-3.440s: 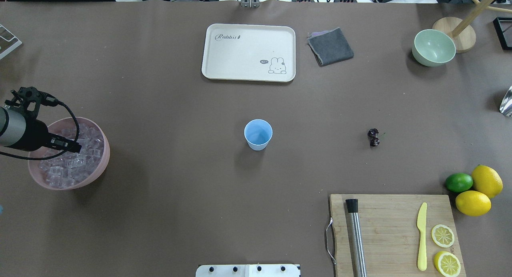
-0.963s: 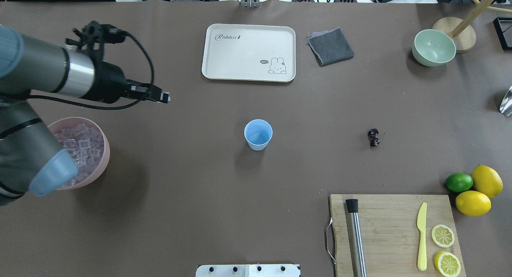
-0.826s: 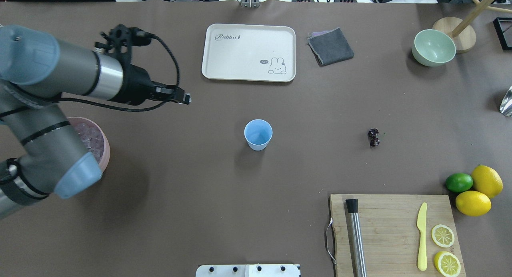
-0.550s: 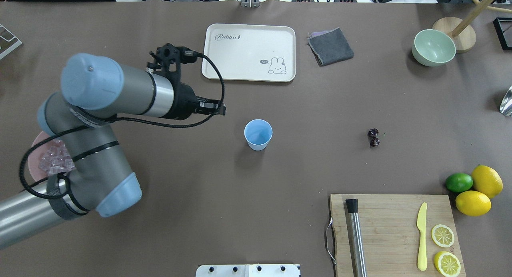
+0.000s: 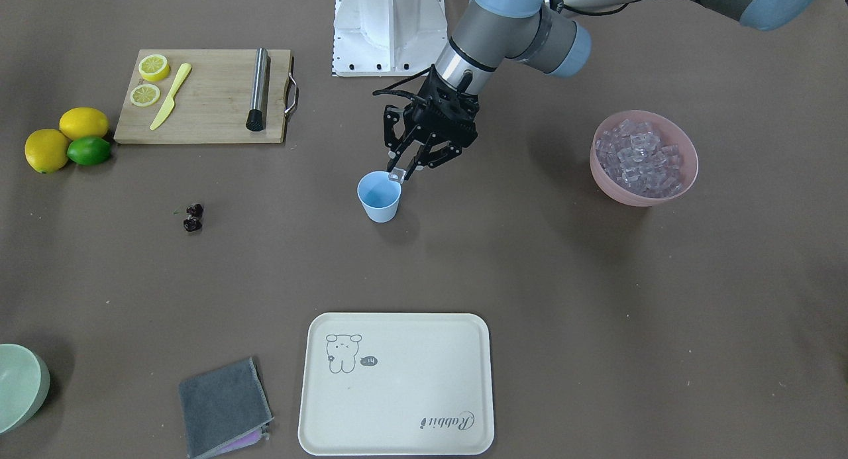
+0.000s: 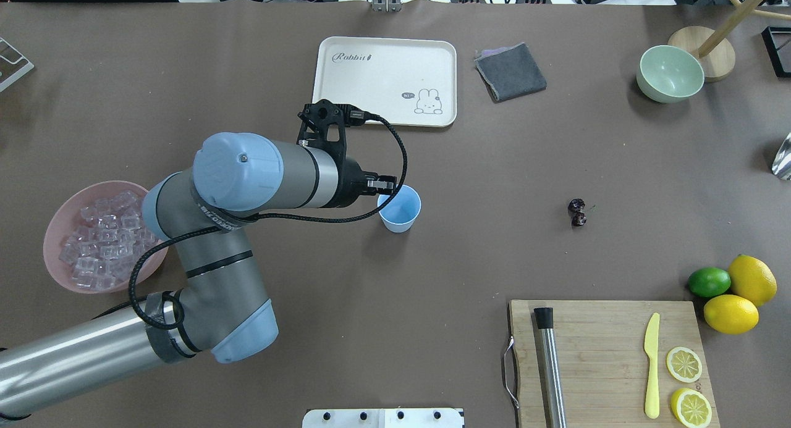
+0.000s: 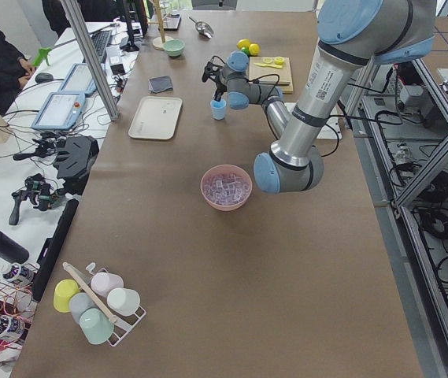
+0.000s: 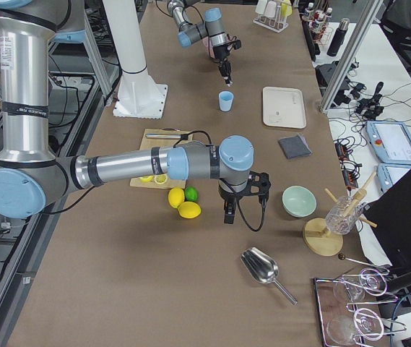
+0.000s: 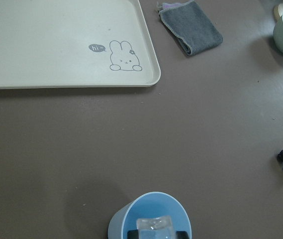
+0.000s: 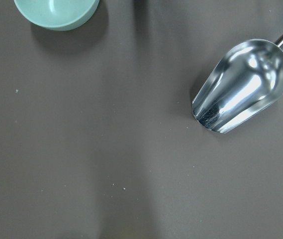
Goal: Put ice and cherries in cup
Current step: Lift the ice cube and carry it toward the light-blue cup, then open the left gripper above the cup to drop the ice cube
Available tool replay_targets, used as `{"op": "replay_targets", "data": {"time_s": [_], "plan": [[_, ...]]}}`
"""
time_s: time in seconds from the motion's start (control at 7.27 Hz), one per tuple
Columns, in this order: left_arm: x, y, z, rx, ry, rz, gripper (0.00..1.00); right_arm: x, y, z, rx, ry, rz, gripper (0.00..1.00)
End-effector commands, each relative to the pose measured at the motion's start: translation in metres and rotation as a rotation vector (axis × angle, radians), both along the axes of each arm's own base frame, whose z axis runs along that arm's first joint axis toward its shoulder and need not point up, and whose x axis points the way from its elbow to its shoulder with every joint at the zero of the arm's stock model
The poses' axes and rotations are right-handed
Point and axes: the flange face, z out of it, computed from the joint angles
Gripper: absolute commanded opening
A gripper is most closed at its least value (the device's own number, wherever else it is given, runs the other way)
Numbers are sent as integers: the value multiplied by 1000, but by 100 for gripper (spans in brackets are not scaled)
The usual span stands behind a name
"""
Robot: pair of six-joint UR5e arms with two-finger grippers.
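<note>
Left jaws clamp one ice cube (image 9: 153, 223) over the cup (image 5: 379, 206) rim, mid-frame; right jaws are empty, open or closed I cannot tell. Ice likely slippery, light: grip flat faces.

Bright, even overhead light left soft shadows on the worktop (image 6: 432, 280). The metal scoop (image 10: 243, 89) glared. Focus was sharp.

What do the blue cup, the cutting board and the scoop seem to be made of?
Cup: probably plastic; pale blue, with a smooth, matte wall of even colour.
Cutting board: wood or bamboo, unpainted; light brown, with grain lines running along it.
Scoop: polished metal, perhaps steel; its bowl mirrors bright highlights.
</note>
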Motion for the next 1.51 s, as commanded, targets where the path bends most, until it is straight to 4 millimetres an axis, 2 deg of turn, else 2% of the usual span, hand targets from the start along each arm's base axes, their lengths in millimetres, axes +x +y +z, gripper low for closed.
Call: {"op": "replay_targets", "data": {"time_s": [0.0,0.28,0.41,0.55,0.69,0.83,0.96,1.1,1.24,1.38], "plan": [[19,0,-7,1,-7,-14,0,-4,-8,-4,8,2,-8,100],[23,3,-4,5,-18,-19,3,-5,-7,-3,3,1,-8,100],[26,3,0,4,-27,-19,98,-5,-7,-2,2,1,-8,100],[32,9,3,11,-36,-36,98,-5,-6,-1,0,1,-8,100],[38,22,-2,20,-29,-41,98,-4,-6,-1,1,1,-9,100],[28,25,-12,27,-7,-42,98,-3,-3,1,0,4,-9,100],[7,27,-23,14,-44,-46,98,-3,-3,-3,10,6,-10,100],[-31,16,-37,-24,-85,-41,98,-2,0,-6,18,8,-8,100],[-73,2,-24,-75,-147,-37,98,-2,0,-6,17,14,-6,100],[-116,-2,8,-24,-205,-36,98,-2,1,-7,17,10,-5,100]]}}
